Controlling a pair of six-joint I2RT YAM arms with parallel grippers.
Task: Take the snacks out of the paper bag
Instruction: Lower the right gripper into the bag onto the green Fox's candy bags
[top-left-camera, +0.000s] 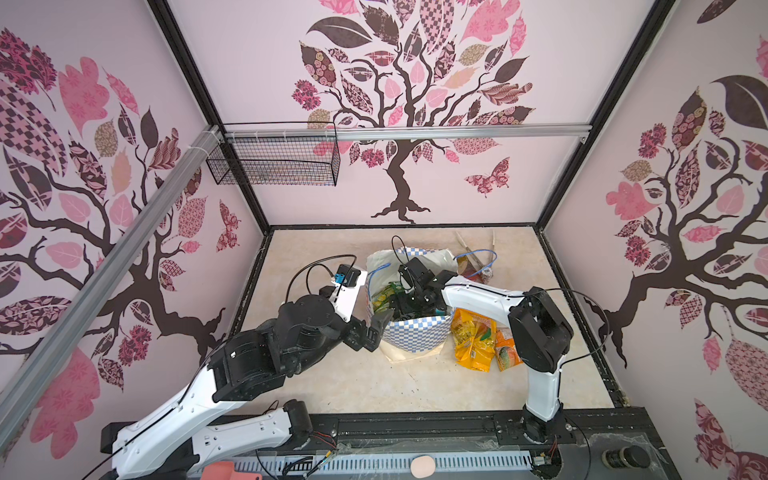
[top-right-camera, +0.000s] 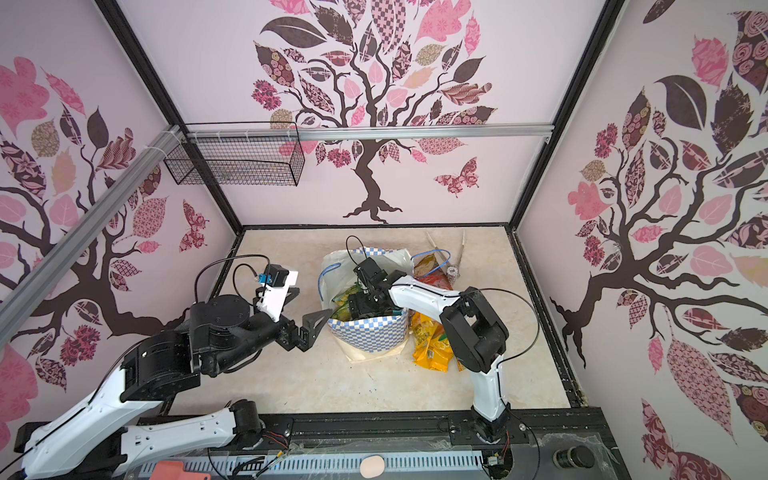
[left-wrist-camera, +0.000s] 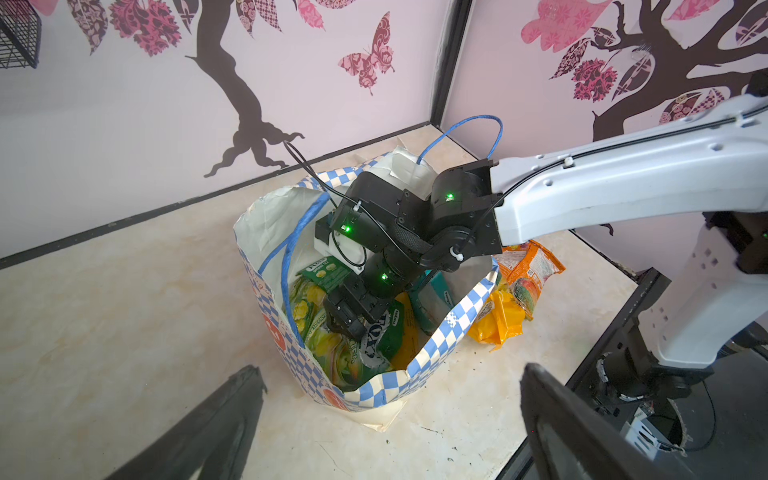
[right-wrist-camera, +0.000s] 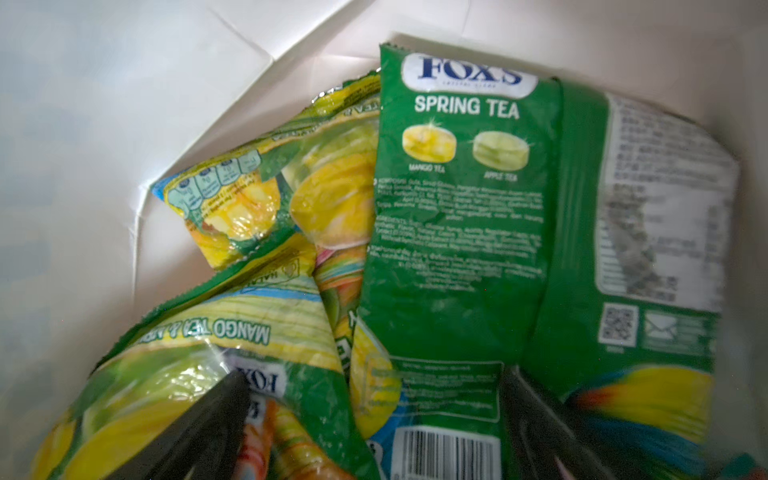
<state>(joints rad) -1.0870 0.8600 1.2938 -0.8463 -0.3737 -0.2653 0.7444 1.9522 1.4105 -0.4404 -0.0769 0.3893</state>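
The paper bag (top-left-camera: 415, 334) (top-right-camera: 365, 332) stands upright mid-table, its mouth open. My right gripper (top-left-camera: 399, 305) (left-wrist-camera: 353, 316) is down inside it. In the right wrist view its jaws (right-wrist-camera: 374, 378) stand open over a green Spring Tea packet (right-wrist-camera: 457, 228) and a yellow-green mango tea packet (right-wrist-camera: 232, 340), gripping neither. A teal packet (left-wrist-camera: 432, 299) also lies in the bag. Yellow (top-left-camera: 473, 336) and orange (top-left-camera: 507, 355) snacks lie on the table to the bag's right. My left gripper (top-left-camera: 376, 330) (left-wrist-camera: 390, 370) is open and empty beside the bag's near-left corner.
A red packet (top-left-camera: 473, 270) and metal tongs (top-left-camera: 463, 245) lie behind the bag at the back right. A wire basket (top-left-camera: 274, 162) hangs on the back wall. Black frame rails edge the table (top-left-camera: 374, 382) on all sides.
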